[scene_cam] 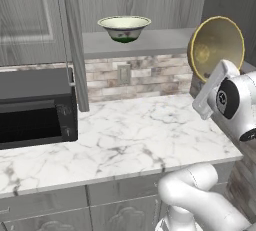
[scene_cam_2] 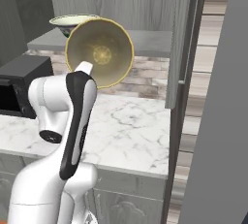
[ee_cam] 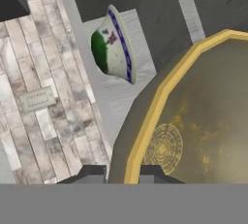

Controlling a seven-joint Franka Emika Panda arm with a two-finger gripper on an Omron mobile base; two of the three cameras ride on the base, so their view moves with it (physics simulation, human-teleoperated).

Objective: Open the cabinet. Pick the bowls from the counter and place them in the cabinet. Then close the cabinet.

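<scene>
While the tool [ee_cam: 123, 173] clamps the tan-olive round bowl's [scene_cam: 216, 46] rim, the cream patterned bowl [scene_cam: 124, 28] sits on the grey cabinet shelf [scene_cam: 155, 42].

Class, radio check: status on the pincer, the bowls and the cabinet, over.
Pincer shut on tan bowl rim, bowl tipped on edge. Patterned bowl upright on cabinet shelf. Cabinet doors open; nothing blocking the shelf.
</scene>
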